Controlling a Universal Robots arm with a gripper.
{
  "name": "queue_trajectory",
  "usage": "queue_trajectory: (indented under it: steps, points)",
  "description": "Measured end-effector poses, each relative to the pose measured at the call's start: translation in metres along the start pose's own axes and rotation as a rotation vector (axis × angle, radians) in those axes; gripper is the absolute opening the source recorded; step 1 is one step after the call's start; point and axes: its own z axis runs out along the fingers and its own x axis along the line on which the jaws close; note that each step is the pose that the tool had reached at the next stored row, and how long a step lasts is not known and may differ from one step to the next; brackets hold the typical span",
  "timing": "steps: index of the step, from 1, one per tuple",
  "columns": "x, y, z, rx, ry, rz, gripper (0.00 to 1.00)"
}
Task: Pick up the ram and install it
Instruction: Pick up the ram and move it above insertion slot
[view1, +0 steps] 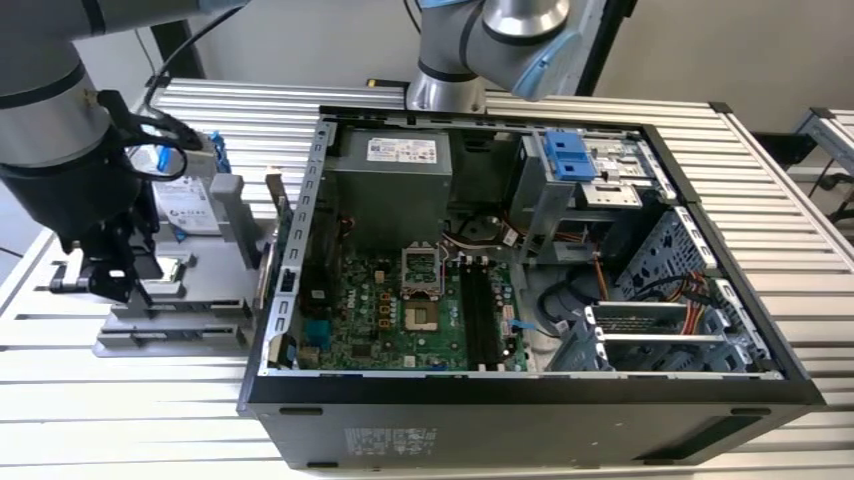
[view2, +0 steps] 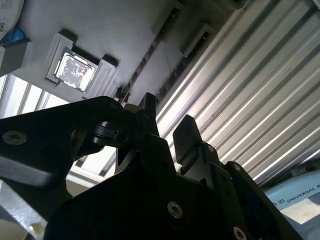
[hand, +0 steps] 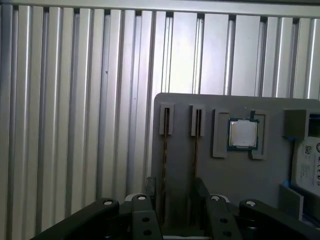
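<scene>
Two ram sticks stand on edge in parallel slots of a grey parts holder (hand: 235, 180), one ram stick (hand: 164, 150) beside the other (hand: 195, 150). In the second wrist view the same ram sticks (view2: 145, 62) (view2: 172, 75) run as dark thin lines. My gripper (hand: 176, 190) hangs open above the near ends of the sticks, one finger on each outer side, touching neither, with nothing held. In the exterior view the gripper (view1: 114, 275) is over the holder (view1: 174, 325), on that view's left of the open computer case (view1: 534, 385).
A square silver processor (hand: 243, 133) and a hard drive (hand: 310, 167) share the holder. Inside the case, long black memory slots (view1: 487, 310) lie on the green motherboard (view1: 360, 310). A second arm's base (view1: 461, 60) stands behind the case. Ribbed aluminium table (hand: 75, 125) surrounds everything.
</scene>
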Motion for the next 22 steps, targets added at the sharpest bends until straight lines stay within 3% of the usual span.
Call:
queue_trajectory:
  steps: [13,22]
  points:
    - [-0.0007,-0.0005,0.0203,0.0053,0.0002,0.000,1.00]
    - [-0.0006,-0.0008,0.0332,0.0052,0.0001,0.009,1.00]
